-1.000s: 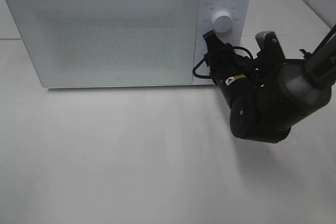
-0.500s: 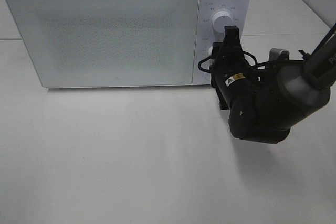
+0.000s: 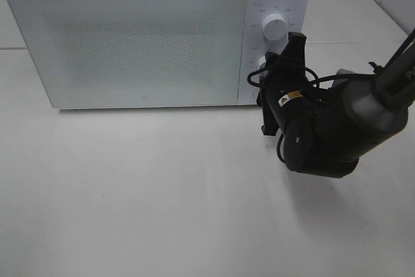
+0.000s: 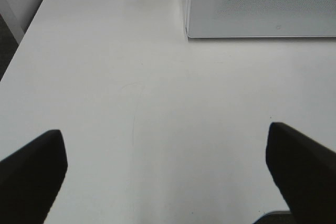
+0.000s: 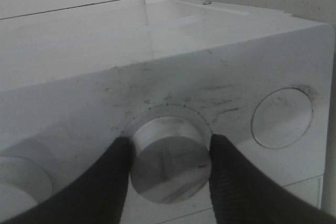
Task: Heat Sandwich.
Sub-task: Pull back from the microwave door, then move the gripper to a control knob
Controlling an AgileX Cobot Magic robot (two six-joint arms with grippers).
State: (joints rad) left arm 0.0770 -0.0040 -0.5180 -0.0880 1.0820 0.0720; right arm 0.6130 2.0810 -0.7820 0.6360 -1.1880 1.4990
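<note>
- Standing at the back of the white table (image 3: 162,192), a white microwave (image 3: 130,43) is being shown by the high camera with its frosted door (image 3: 130,4) closed.
- On the panel to the right of the door, an upper dial (image 3: 275,28) is being left uncovered, while the lower dial (image 3: 258,64) just under it is being half hidden by the black right arm.
- The right pincer (image 3: 264,72) is being held against that lower dial, with its arm reaching in from the right edge.
- The sandwich is not being shown by this view or by either wrist view, so where it is lying cannot be told.
- From the left wrist camera, the left pincer (image 4: 165,145) is being seen released, its two dark fingers (image 4: 31,169) standing wide apart over bare table with nothing between them.
- From the right wrist camera, the lower dial is being grasped by the right pincer, one black finger (image 5: 113,182) being pressed to each side of it.
- A small red mark (image 5: 201,166) is being shown on the dial's face.
- A round button (image 5: 282,117) is being seen on the panel to one side of the grasped dial, and the edge of the upper dial on the opposite side.
</note>
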